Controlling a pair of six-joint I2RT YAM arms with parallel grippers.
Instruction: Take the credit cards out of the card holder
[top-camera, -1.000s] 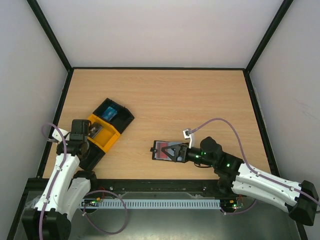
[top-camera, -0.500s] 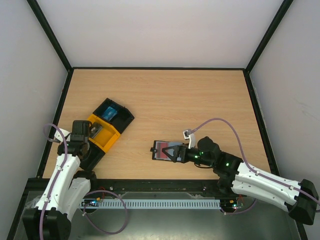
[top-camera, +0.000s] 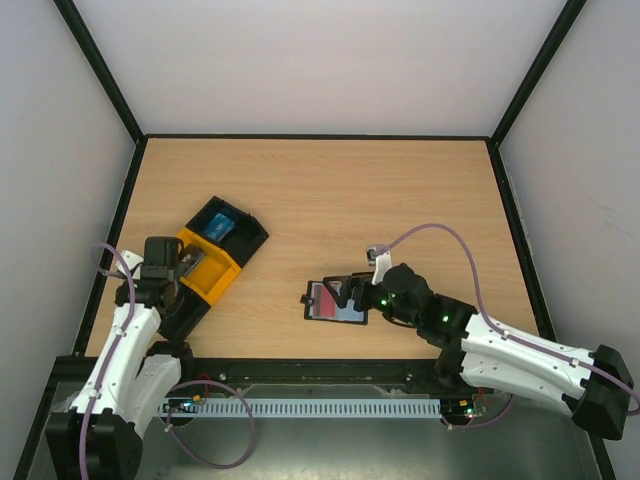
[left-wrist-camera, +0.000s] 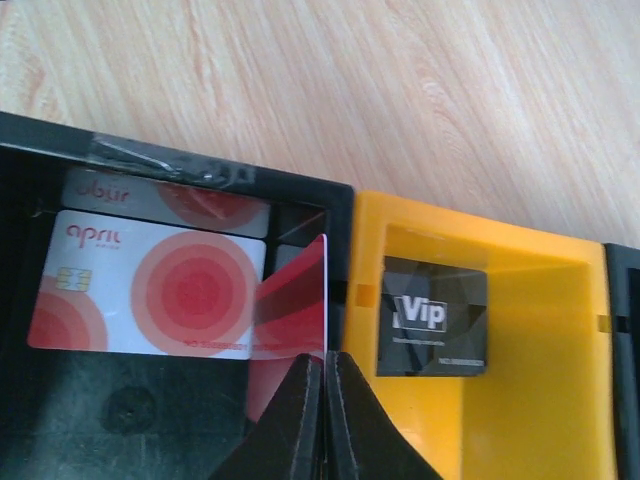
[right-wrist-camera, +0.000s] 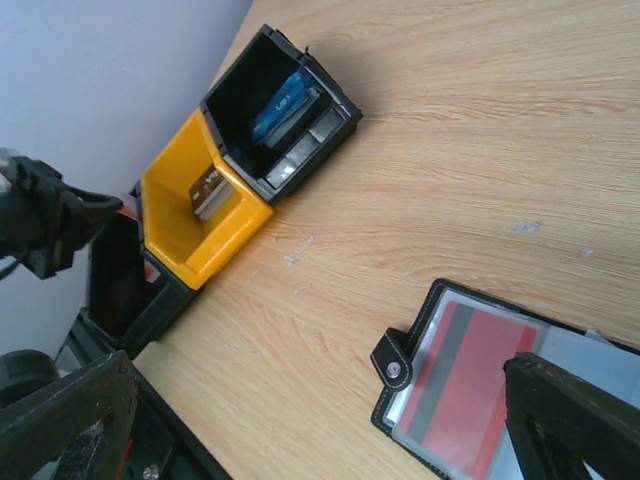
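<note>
The black card holder (top-camera: 322, 302) lies open on the table, and a red credit card with a dark stripe (right-wrist-camera: 470, 385) sits under its clear pocket. My right gripper (top-camera: 348, 296) hovers over the holder's right part, open, with one finger (right-wrist-camera: 575, 425) above the pocket and nothing between the fingers. My left gripper (left-wrist-camera: 325, 365) is shut on a red credit card (left-wrist-camera: 290, 300), held on edge above the black tray (left-wrist-camera: 70, 420). A white and red card (left-wrist-camera: 150, 290) lies flat in that tray.
Black and orange trays (top-camera: 215, 262) stand in a row at the left. The orange one (left-wrist-camera: 530, 400) holds a black Vip card (left-wrist-camera: 435, 315), and the far black one holds a blue card (right-wrist-camera: 285, 100). Black frame rails edge the table.
My right arm has shifted toward the far side of the table and farther over the card holder, still open. The left arm has barely moved and keeps its grip on the red card.
</note>
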